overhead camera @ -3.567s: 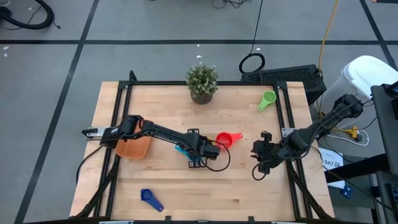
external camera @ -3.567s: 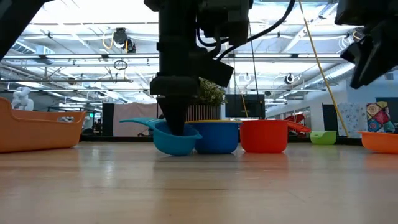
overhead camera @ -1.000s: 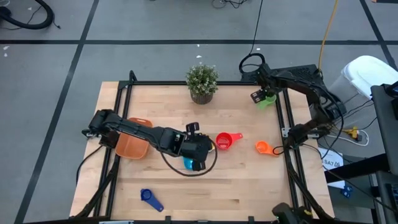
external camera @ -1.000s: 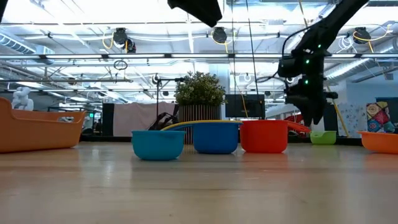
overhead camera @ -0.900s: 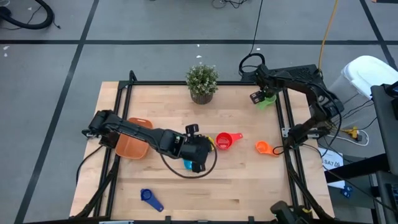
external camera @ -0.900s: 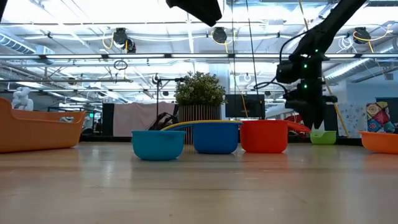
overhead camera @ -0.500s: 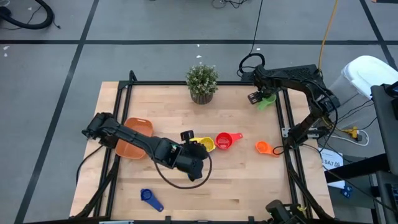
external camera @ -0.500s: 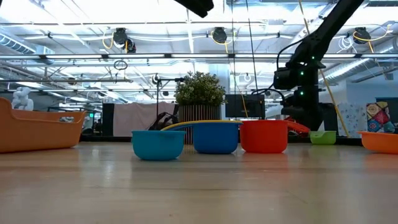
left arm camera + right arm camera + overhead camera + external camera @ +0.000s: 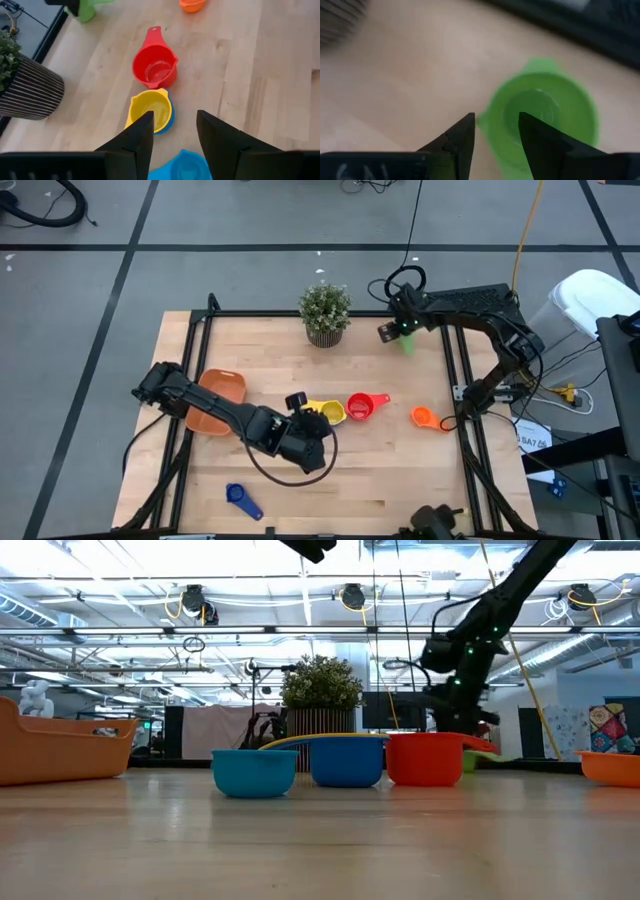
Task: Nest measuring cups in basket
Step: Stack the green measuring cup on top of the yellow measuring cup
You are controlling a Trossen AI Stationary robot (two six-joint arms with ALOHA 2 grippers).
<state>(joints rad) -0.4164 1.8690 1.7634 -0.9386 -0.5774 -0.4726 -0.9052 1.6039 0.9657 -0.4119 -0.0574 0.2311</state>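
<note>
My right gripper [image 9: 395, 330] is at the table's far right, part open at the green measuring cup [image 9: 545, 120]. My left gripper [image 9: 175, 125] hangs open, high above the light blue cup [image 9: 255, 772], which stands on the table and is hidden under the arm in the high view. A yellow cup [image 9: 150, 110] sits nested in a blue cup [image 9: 347, 762]. Beyond it stand the red cup [image 9: 360, 406] and the orange cup [image 9: 423, 417]. A dark blue cup [image 9: 243, 500] lies near the front edge. The orange basket [image 9: 215, 402] sits at the left. My right gripper has the green cup's side wall [image 9: 487, 125] between its fingers, one finger inside the bowl and one outside. The fingers come slanting down from above. Whether the cup's base is on the table I cannot tell.
A potted plant [image 9: 325, 312] stands at the middle of the far edge, left of my right gripper. Black frame rails [image 9: 455, 360] run along the table's sides. Bare wood lies in the near right part of the table.
My right gripper has gone toward the table's far edge and tipped further down, and the green cup has moved with it toward the plant. My left gripper has risen, which uncovered more of the yellow cup in the high view.
</note>
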